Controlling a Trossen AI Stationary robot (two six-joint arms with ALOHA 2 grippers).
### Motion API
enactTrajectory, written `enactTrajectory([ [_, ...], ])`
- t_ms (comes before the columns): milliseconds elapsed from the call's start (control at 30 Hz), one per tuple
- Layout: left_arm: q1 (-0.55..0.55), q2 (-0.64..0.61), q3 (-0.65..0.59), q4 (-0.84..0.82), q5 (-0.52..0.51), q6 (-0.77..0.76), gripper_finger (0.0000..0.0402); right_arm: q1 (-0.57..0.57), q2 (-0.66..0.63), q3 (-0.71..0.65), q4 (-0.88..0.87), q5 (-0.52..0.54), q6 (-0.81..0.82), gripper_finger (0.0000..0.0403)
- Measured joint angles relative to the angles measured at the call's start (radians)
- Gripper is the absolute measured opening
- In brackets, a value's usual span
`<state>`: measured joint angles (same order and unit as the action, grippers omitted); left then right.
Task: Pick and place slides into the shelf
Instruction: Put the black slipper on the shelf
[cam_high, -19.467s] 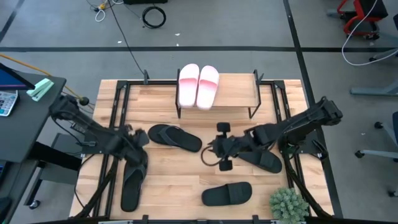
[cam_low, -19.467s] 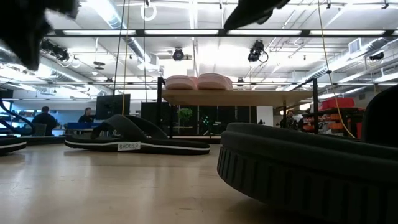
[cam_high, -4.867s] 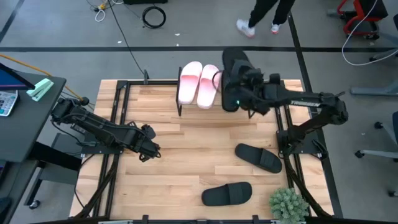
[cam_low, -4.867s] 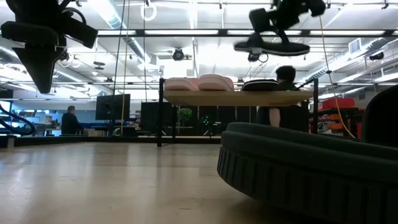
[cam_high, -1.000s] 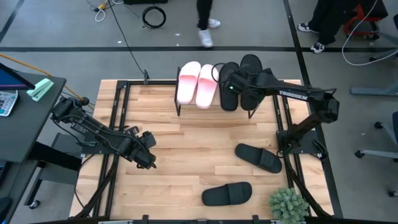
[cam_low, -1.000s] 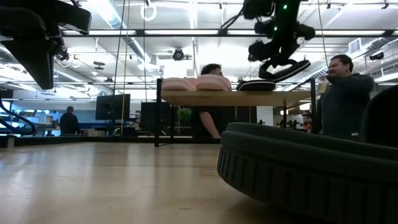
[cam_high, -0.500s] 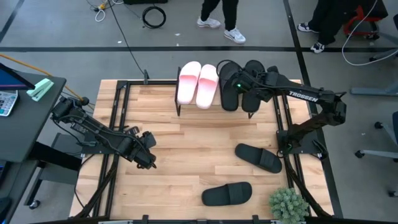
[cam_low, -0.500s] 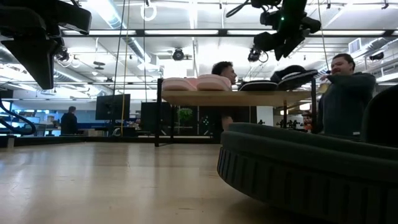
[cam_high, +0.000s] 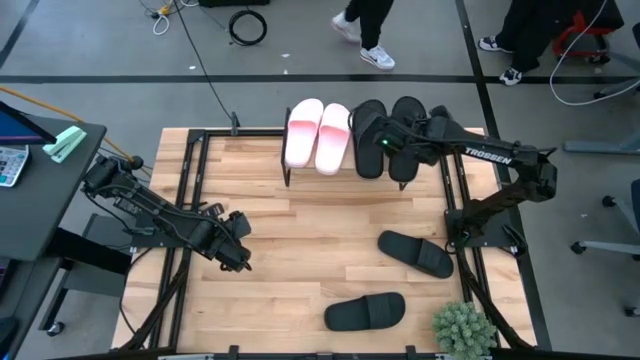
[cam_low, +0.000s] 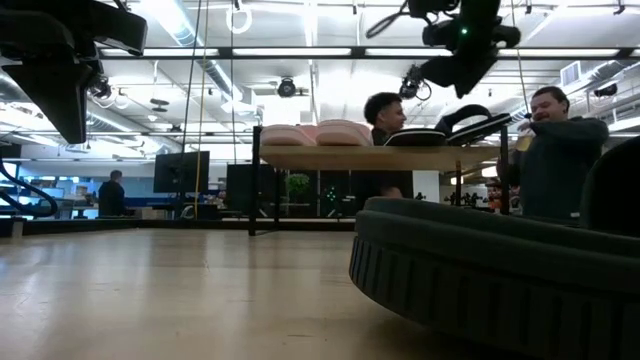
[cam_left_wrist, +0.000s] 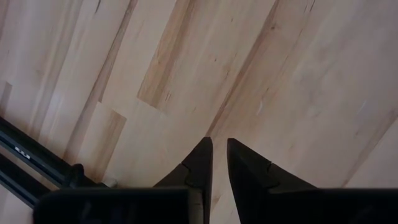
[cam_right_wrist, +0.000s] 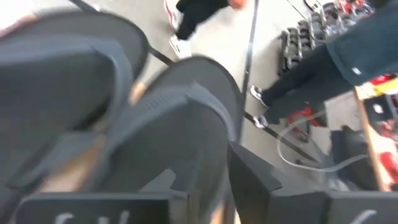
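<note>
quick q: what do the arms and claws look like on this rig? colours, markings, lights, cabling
Both arms are matte black, built of jointed segments. The right arm carries white TROSSEN lettering along its forearm, and a small green light glows near its claw. The left arm shows no lettering here, with dark cabling bunched along it. The left claw has two black wedge-shaped fingers tapering to points.

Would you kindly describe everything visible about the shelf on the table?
The shelf is a small rack: a light wooden top board on a thin black metal frame, standing at the table's far edge. On top lie two pink-and-white slides and two black flip-flops, side by side. The right pincer is over the flip-flops.
</note>
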<state>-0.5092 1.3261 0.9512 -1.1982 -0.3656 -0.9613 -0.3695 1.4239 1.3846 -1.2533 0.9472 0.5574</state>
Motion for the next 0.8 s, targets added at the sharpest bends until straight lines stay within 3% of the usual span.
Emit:
enactTrajectory([
  [200, 0.000, 0.000, 0.000, 0.003, 0.000, -0.003, 0.0059, 0.000, -0.029, 0.000, -0.170, 0.076, 0.091, 0.0012],
  [400, 0.000, 0.000, 0.000, 0.040, 0.000, -0.004, 0.0053, -0.035, -0.138, 0.000, -0.199, 0.080, 0.157, 0.0008],
  [600, 0.000, 0.000, 0.000, 0.084, 0.000, -0.005, 0.0054, -0.116, -0.211, 0.000, -0.200, -0.092, 0.165, 0.0004],
  [800, 0.000, 0.000, 0.000, 0.090, 0.000, -0.005, 0.0055, -0.191, -0.159, 0.000, -0.198, -0.144, 0.158, 0.0002],
])
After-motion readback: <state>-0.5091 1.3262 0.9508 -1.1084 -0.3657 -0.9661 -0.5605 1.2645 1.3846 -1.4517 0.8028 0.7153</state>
